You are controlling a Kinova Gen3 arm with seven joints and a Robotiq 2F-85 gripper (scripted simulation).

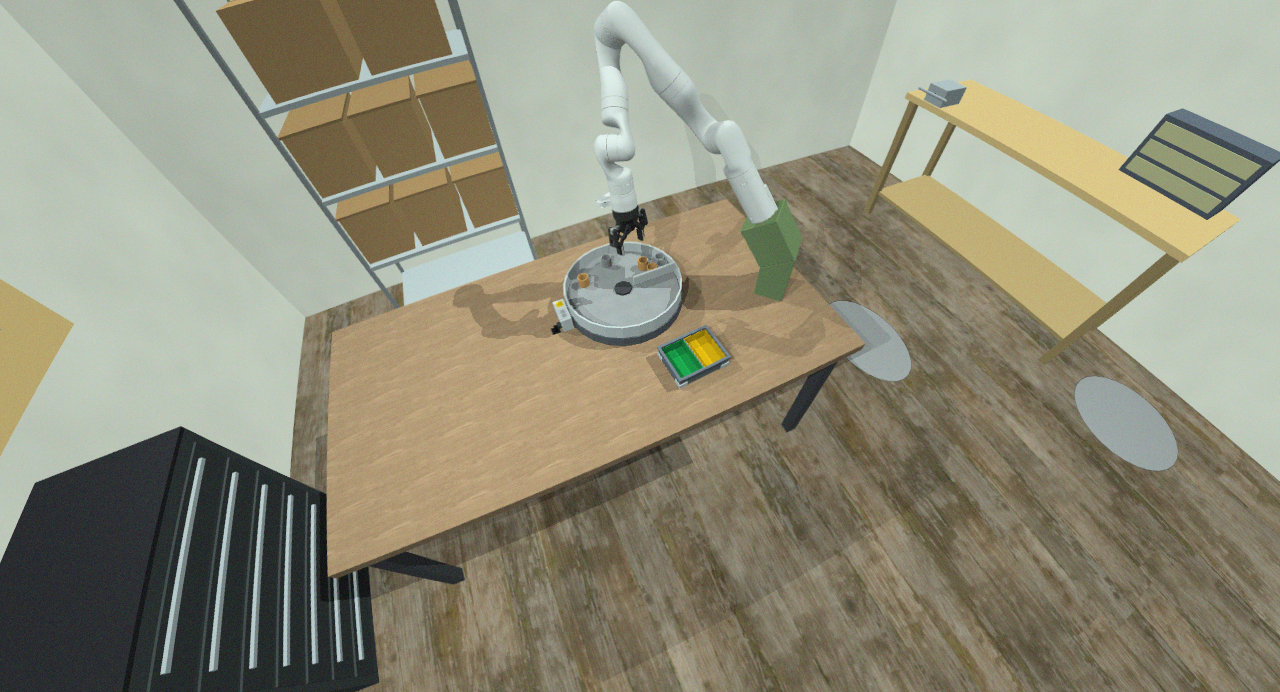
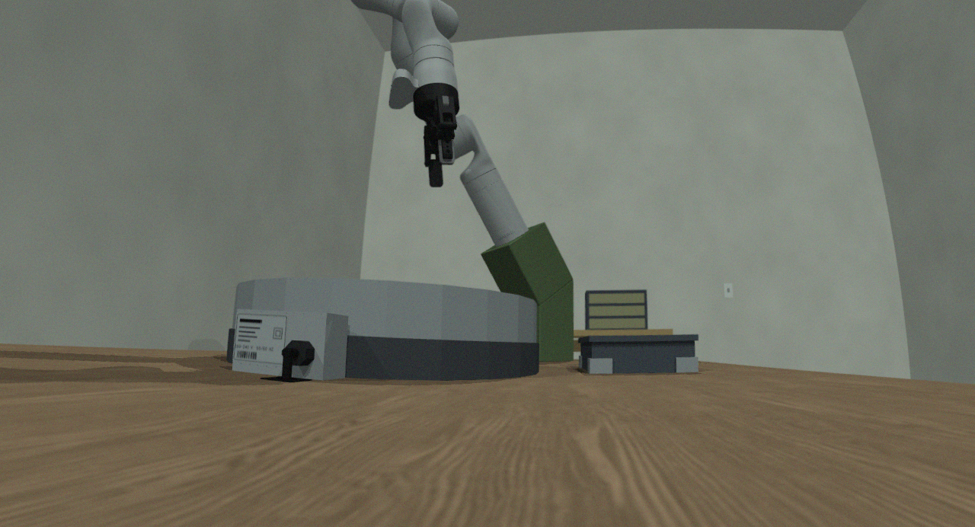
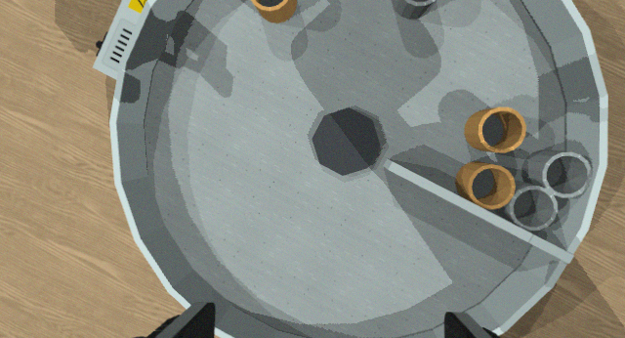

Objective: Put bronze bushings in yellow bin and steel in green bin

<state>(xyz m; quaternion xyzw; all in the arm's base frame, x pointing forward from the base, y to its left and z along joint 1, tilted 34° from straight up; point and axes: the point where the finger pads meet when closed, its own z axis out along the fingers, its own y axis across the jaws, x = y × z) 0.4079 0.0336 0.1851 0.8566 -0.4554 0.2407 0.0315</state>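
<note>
My gripper (image 1: 630,243) (image 2: 442,173) (image 3: 329,313) is open and empty, high above the back part of the turntable (image 1: 622,325) (image 2: 409,312) (image 3: 116,147). In the wrist view, one bronze bushing (image 3: 278,16) stands at the top left and one steel bushing (image 3: 415,11) at the top centre, both cut by the frame edge. At the right, a bronze bushing (image 3: 473,132) stands just above another bronze bushing (image 3: 466,181), which is by the divider. Two steel bushings (image 3: 543,216) (image 3: 575,183) stand close together near the rim. The green bin (image 1: 682,358) and yellow bin (image 1: 707,348) look empty.
A straight divider (image 3: 446,193) runs from near the hub (image 3: 347,142) to the turntable's rim. A control box (image 1: 561,314) (image 2: 259,340) (image 3: 121,40) sits against the turntable's outer wall. The green arm mount (image 1: 773,251) (image 2: 555,319) stands at the table's right side.
</note>
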